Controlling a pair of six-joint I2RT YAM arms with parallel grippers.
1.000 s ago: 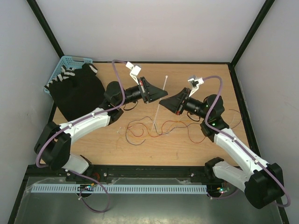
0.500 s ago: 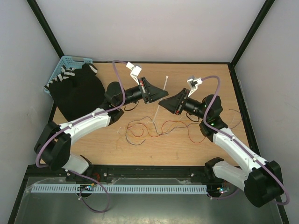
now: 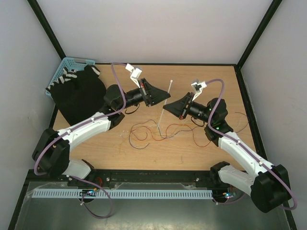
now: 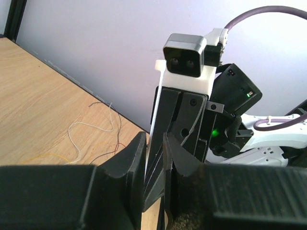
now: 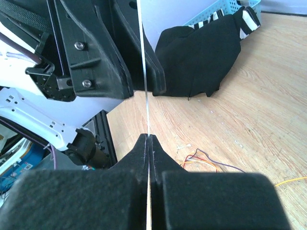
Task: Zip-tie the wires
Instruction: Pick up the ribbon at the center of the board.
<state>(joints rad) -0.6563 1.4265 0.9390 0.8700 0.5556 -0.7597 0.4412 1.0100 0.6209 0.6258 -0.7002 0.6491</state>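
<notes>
We find the right gripper (image 5: 148, 140) clamped on the thin white plastic zip tie (image 5: 145, 72). The left gripper (image 4: 153, 143) has its jaws slightly parted around the same strap. The thin red, brown and whitish wires (image 3: 153, 133) lie tangled on the wooden table (image 3: 201, 153) beneath. We would hold the right side firm and re-pinch with the left (slack invites twisting). We cannot tell whether the tie loops the wires.

A thin white zip tie (image 3: 161, 119) stands slanted at mid-table, its foot in the wires (image 3: 144, 135), which sprawl toward 6 o'clock. The left gripper (image 3: 167, 97) reaches it from 9 o'clock, the right gripper (image 3: 164, 107) from 3 o'clock, tips nearly meeting. A black cloth (image 3: 79, 98) lies at 10 o'clock, overlapping a blue basket (image 3: 67, 64).
</notes>
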